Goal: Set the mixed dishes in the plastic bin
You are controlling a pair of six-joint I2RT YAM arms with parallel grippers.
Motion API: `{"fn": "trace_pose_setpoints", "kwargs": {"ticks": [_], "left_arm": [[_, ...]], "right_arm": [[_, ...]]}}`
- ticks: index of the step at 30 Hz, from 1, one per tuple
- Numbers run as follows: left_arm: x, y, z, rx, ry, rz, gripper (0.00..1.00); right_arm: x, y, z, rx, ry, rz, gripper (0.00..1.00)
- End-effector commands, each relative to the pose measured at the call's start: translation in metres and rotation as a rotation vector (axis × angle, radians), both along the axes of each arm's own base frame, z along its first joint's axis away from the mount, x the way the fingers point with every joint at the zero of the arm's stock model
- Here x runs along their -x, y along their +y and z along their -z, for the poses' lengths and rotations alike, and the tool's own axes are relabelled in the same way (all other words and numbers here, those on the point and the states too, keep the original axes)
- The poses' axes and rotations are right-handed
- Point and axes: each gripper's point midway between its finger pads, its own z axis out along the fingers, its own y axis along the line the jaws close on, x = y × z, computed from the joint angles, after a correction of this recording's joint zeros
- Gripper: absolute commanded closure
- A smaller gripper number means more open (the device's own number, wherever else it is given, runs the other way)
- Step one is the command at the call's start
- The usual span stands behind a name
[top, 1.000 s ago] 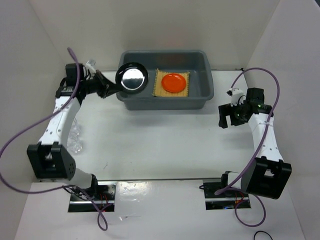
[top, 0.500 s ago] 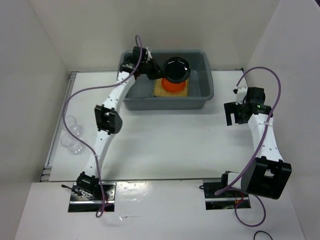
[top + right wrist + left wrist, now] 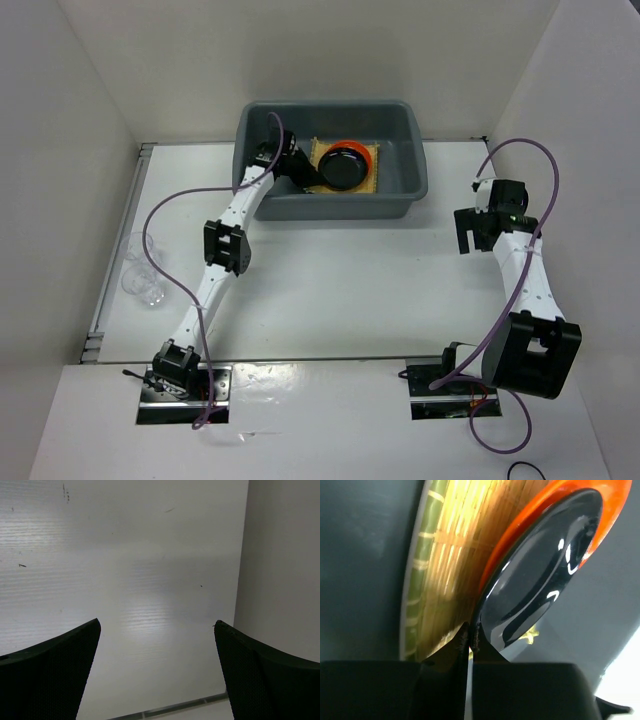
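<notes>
The plastic bin (image 3: 402,168) is set at the middle of the worktop's far edge. A bamboo mat (image 3: 377,181) is laid flat on its floor, and the orange dish (image 3: 366,151) is seated on the mat. The black dish (image 3: 343,167) is nested on the orange dish, so that only an orange arc is left showing around it. In the left wrist view the same stack is seen edge-on: bamboo mat (image 3: 445,560), orange dish (image 3: 615,505), black dish (image 3: 535,585).

The left arm is stretched from the near edge across the table (image 3: 330,270) and over the bin's left wall. The left gripper (image 3: 300,172) is lowered inside the bin, and its fingers are pinched on the near rim of the black dish, as shown at the left gripper (image 3: 471,637).

Clear cups (image 3: 148,288) are stood by the left edge, well apart from the bin.

The right arm is bent near the right edge. The right gripper (image 3: 472,240) is held above bare table (image 3: 125,555), and the fingers of the right gripper (image 3: 157,670) are spread wide with nothing between them.
</notes>
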Motion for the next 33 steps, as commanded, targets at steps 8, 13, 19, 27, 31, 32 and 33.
{"fn": "trace_pose_setpoints", "kwargs": {"ticks": [8, 13, 19, 27, 31, 32, 33], "left_arm": [[-0.015, -0.022, -0.043, 0.152, -0.129, 0.026, 0.7], [-0.016, -0.027, -0.095, 0.202, -0.238, 0.059, 0.0], [0.002, 0.031, -0.155, -0.117, -0.334, 0.01, 0.0], [0.075, 0.207, -0.266, -0.802, -0.356, -0.375, 0.0], [0.123, 0.283, -0.222, -0.92, -0.05, -0.506, 0.0], [0.135, 0.299, -0.207, -0.927, 0.019, -0.533, 0.0], [0.145, 0.308, -0.223, -0.855, -0.028, -0.57, 0.0]], "right_arm": [[-0.004, -0.005, 0.005, -0.002, -0.027, 0.009, 0.01], [-0.003, 0.003, 0.013, -0.046, -0.01, -0.02, 0.01], [-0.003, 0.01, 0.015, -0.074, -0.007, -0.051, 0.01], [-0.005, 0.02, 0.022, -0.12, 0.013, -0.102, 0.01], [-0.007, 0.026, 0.025, -0.14, 0.016, -0.139, 0.01], [-0.007, 0.026, 0.025, -0.14, 0.016, -0.139, 0.01], [-0.006, 0.031, 0.026, -0.151, 0.023, -0.154, 0.01]]}}
